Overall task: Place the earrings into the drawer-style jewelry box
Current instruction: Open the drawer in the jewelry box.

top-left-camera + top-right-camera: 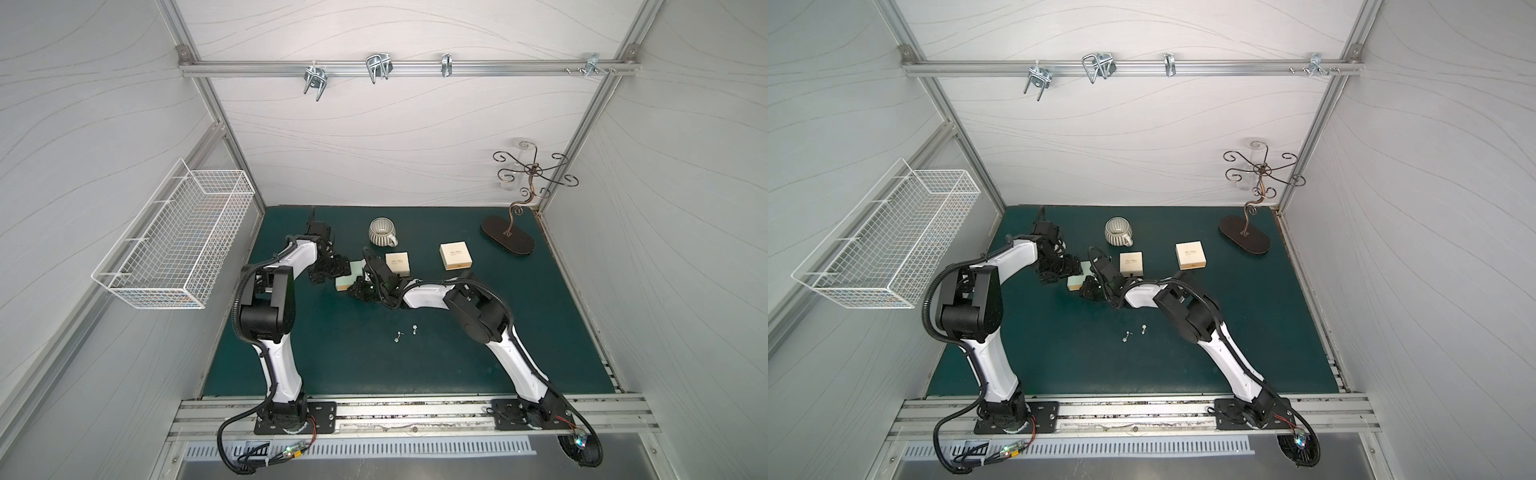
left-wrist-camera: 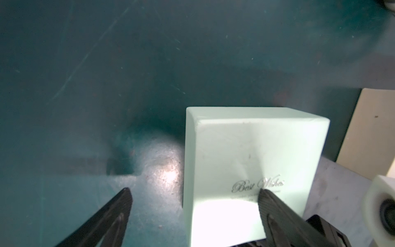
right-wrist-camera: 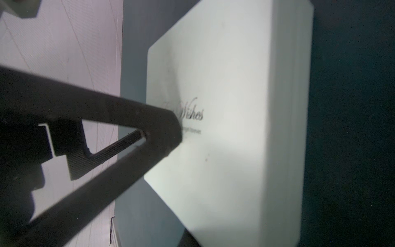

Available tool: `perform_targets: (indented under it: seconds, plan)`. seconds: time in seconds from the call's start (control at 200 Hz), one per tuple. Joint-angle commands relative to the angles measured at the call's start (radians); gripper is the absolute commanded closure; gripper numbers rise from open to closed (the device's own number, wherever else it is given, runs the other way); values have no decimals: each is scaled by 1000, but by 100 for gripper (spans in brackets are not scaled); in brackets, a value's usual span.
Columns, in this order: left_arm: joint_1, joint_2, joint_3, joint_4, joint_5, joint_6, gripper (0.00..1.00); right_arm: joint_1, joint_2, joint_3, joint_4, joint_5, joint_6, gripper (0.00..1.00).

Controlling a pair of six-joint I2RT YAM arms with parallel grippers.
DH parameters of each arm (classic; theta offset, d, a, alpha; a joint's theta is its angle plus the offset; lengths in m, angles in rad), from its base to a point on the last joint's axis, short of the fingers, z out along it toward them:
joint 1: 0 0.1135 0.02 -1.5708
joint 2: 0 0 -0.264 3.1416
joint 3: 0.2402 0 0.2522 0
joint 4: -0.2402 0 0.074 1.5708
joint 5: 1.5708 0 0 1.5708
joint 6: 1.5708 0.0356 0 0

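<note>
earrings (image 1: 414, 329) on mat (image 1: 332, 357), axis unclear; left gripper (image 2: 195, 191) spread, right gripper (image 3: 177, 132) pressed together at mint box (image 2: 245, 149)

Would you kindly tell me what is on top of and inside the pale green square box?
On the pale green square box only silver script shows; the shut right pincer and one finger of the open left pincer cover part of its top. Its inside is hidden.

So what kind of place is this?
Likely a robot test booth: two robot arms bolted to a rail, white panels on an aluminium frame around a green mat, plus props like a mug.
</note>
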Motion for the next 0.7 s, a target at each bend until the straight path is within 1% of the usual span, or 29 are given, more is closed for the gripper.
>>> perform_targets:
  seconds: [0.0, 0.695]
  plan:
    - [4, 47, 18, -25, -53, 21, 6, 29, -38, -28, -11, -3, 7, 100]
    - [4, 52, 16, -18, -58, 26, 6, 67, -117, -138, 26, -3, 12, 100]
